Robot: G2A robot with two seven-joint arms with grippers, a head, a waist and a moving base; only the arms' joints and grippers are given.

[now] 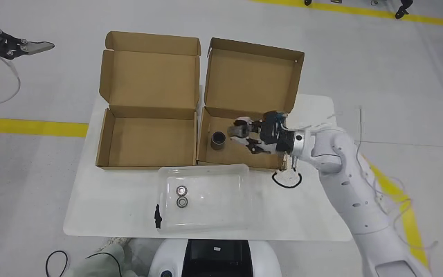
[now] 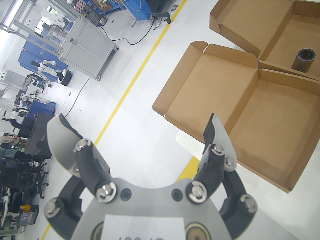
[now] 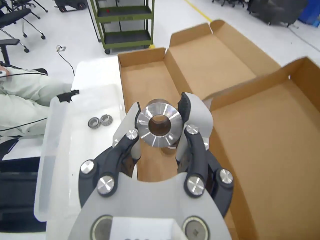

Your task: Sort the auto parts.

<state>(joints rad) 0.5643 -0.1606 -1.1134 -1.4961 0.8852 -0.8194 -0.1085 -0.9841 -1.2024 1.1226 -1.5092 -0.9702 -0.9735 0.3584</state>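
Sleeve of bright machined steel (image 3: 147, 118), pinched by its round flank in right hand (image 3: 161, 106) above right-side brown cardboard box (image 1: 232, 156); probably heavy, rigid, slick, so best gripped squarely mid-length; left hand (image 2: 136, 119) spread wide, well apart from white worktop (image 1: 111, 208).

**Right gripper clamped on a metal sleeve**

Mid-frame we log the right gripper (image 3: 160, 108), both fingers pressed against a shiny metal sleeve (image 3: 170, 116) whose bore faces the lens. Around it we see two open cardboard boxes, lids folded back: the far box (image 3: 145, 83) and the near box (image 3: 262, 138). Beside them a clear bin (image 3: 45, 151) sits on the white table (image 3: 95, 71), holding two small bearings (image 3: 93, 122) side by side. In the background stands a green cart (image 3: 125, 13).
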